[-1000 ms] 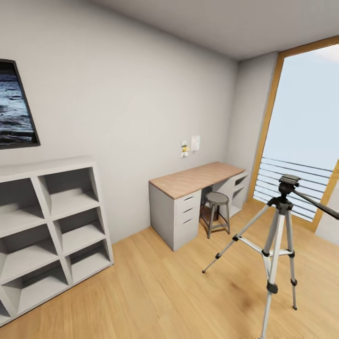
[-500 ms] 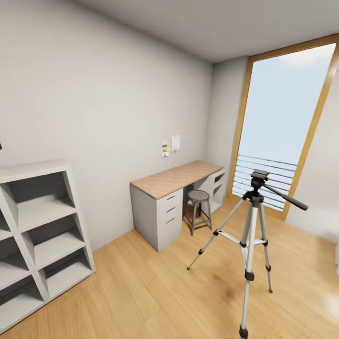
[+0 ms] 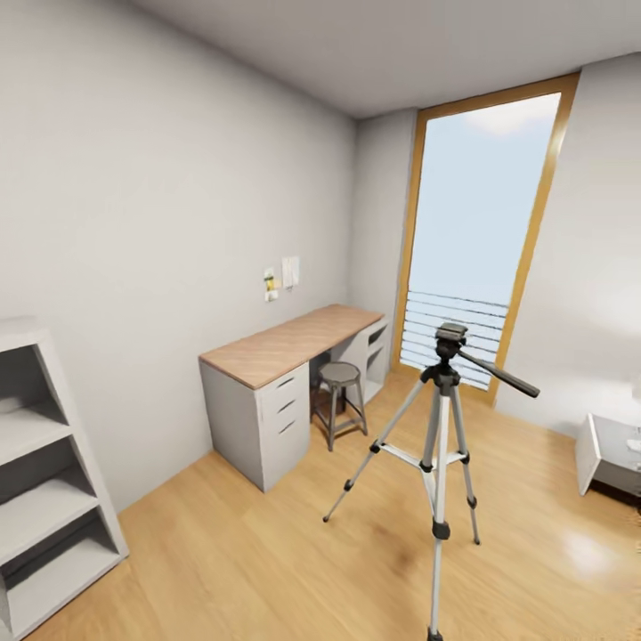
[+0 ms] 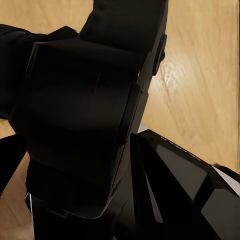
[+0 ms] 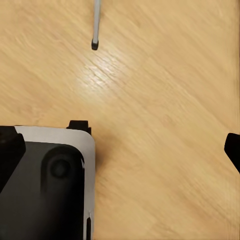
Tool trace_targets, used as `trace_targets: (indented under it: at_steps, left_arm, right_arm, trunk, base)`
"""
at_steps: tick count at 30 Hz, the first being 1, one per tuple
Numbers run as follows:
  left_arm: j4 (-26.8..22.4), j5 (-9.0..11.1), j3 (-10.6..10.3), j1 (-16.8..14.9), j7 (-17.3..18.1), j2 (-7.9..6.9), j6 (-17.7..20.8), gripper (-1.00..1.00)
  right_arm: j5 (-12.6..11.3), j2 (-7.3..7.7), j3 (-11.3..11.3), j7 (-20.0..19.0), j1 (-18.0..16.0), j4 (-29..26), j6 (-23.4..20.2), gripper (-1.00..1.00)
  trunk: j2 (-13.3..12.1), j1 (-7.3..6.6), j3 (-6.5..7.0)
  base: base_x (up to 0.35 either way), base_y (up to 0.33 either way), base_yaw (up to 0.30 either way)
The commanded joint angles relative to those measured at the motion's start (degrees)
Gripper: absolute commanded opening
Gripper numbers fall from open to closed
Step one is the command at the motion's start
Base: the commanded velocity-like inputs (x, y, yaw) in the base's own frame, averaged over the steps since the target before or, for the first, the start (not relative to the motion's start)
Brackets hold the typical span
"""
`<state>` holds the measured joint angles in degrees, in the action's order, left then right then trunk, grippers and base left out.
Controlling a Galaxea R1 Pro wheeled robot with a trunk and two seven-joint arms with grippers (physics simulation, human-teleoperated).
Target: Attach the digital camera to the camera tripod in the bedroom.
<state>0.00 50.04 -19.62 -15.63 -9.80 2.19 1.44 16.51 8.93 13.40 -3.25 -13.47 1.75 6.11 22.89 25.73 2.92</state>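
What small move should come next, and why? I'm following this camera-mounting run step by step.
Probably roll the base a little closer to the tripod and stop. It stands upright on the wood floor in front of the window, its black head bare, with nothing mounted. The left gripper seems to grip a dark bulky thing, perhaps the camera, though that is unclear.

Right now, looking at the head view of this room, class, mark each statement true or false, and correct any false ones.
1. The camera tripod stands upright on the wood floor. True.
2. A camera is mounted on the tripod's head. False: the head is bare.
3. A round stool stands at the desk. True.
4. The desk top is white. False: it is wood-coloured.
5. The tall window is behind the tripod. True.
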Motion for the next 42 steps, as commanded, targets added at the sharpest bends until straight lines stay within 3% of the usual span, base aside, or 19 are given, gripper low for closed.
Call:
trace_targets:
  at_steps: [1,15,42]
  left_arm:
    - [0.0,0.33,-0.51,-0.02,-0.22,0.01,0.15,-1.0]
    - [0.0,0.33,-0.51,-0.02,-0.22,0.01,0.14,-1.0]
    - [0.0,0.33,-0.48,-0.02,-0.22,-0.07,0.14,-1.0]
  right_arm:
    - [0.46,0.03,0.49,-0.13,-0.06,0.19,0.31,1.0]
    - [0.46,0.03,0.49,-0.12,-0.06,0.19,0.31,1.0]
    - [0.46,0.03,0.49,-0.13,-0.06,0.19,0.31,1.0]
  trunk:
    - [0.03,0.05,-0.02]
    - [0.03,0.05,-0.02]
    - [0.03,0.05,-0.02]
  base:
    - [0.316,0.0,-0.289]
    - [0.299,0.079,-0.289]
    - [0.056,0.05,-0.289]
